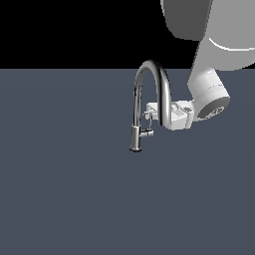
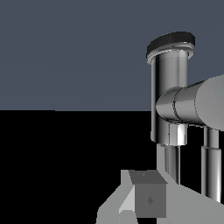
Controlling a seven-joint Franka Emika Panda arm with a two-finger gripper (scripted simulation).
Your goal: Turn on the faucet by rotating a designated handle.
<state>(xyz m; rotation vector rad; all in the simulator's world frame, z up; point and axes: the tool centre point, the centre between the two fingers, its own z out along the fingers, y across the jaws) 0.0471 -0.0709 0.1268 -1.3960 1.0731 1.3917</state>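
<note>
Gripper [image 1: 149, 113] right at handle [image 1: 148, 130] of faucet [image 1: 149, 94], behind spout. Fingers: cannot tell if wide or pinching. Turn itself looks not done yet.

handle [image 1: 148, 121]: too small, tool contact unclear | spout [image 1: 152, 87] perhaps hides tool [image 1: 151, 113]

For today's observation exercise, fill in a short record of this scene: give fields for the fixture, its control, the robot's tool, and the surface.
fixture: faucet, chrome, tall arched spout, standing upright
control: handle, small chrome lever beside the base of the stem
tool: reaching in from the exterior view's right, level with the handle, behind the spout; contact and finger opening cannot be told
surface: plain dark grey floor
water: none visible
</note>
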